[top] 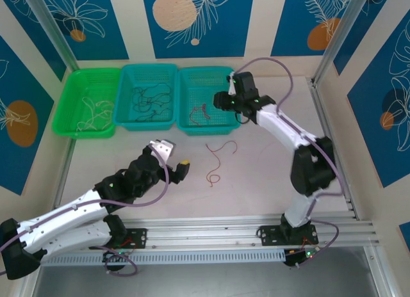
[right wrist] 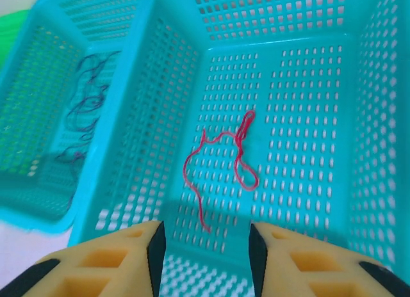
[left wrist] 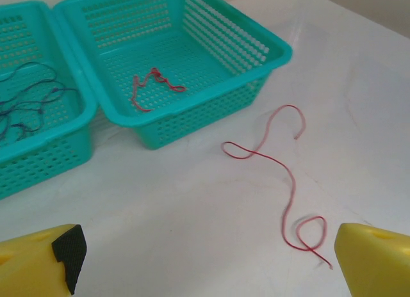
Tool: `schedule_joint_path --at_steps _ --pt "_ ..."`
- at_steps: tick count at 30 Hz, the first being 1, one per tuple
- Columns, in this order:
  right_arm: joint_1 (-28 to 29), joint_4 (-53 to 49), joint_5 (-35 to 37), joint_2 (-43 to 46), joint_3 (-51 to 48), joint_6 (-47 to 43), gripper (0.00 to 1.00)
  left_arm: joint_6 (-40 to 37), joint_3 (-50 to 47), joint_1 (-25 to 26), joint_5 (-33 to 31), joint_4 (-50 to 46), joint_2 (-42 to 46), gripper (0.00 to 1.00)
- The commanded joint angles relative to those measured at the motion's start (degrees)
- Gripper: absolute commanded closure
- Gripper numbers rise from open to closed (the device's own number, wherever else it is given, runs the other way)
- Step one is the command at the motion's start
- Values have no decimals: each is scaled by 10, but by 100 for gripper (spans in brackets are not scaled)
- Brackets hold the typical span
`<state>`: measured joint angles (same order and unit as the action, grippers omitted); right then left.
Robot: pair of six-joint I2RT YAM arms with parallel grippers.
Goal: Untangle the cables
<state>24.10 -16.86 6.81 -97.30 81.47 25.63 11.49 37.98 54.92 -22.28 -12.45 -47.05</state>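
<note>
Loose red wire (top: 218,161) (left wrist: 282,182): lies alone on the table (top: 256,188) (left wrist: 160,207) in a wavy line, just in front of the right basket (top: 205,128) (left wrist: 192,127) (right wrist: 154,105). It has a hook at its far end and a small loop at its near end, and neither gripper touches it.
Binned red wire (top: 200,112) (left wrist: 154,86) (right wrist: 224,162): a small loose tangle on the floor of the right basket.
Black wires (top: 148,97) (left wrist: 25,98) (right wrist: 90,98): tangled together in the mid basket (top: 144,125) (left wrist: 38,162) (right wrist: 25,118).
Whitish wires (top: 93,111): heaped in the green basket (top: 83,134), leftmost of the row.
Baskets: three side by side along the far edge of the table, sides touching or nearly so.
Left gripper (top: 174,156) (left wrist: 205,271): high over the table, just left of the loose red wire. Its jaws are spread wide with nothing between them. In the left wrist view the wire's loop lies close to one yellow finger (left wrist: 375,258) without touching it.
Right gripper (top: 223,101) (right wrist: 205,258): held over the right basket, above the binned red wire. Its jaws are parted and grip nothing.
</note>
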Motion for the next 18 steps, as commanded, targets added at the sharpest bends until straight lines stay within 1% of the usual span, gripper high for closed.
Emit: schedule_joint_path --at_steps 1,3,7,10,12,14,18 --pt "16 36 -15 126 -119 -2 59 -84 -10 -5 111 27 12 0" --pt "34 49 5 194 -197 2 59 -115 -10 -5 155 27 10 0" --pt "77 71 12 305 -325 -1 59 -164 -12 -4 244 27 2 0" --pt "102 82 8 345 -386 0 58 -179 -13 -4 286 33 -10 0" --pt "113 94 10 349 -417 1 58 -181 -14 -4 300 40 -21 0" --pt "118 103 5 334 -433 2 57 -181 -16 -4 309 50 -31 0" --pt "126 128 6 267 -437 -5 57 -177 -14 -4 310 58 -49 0"
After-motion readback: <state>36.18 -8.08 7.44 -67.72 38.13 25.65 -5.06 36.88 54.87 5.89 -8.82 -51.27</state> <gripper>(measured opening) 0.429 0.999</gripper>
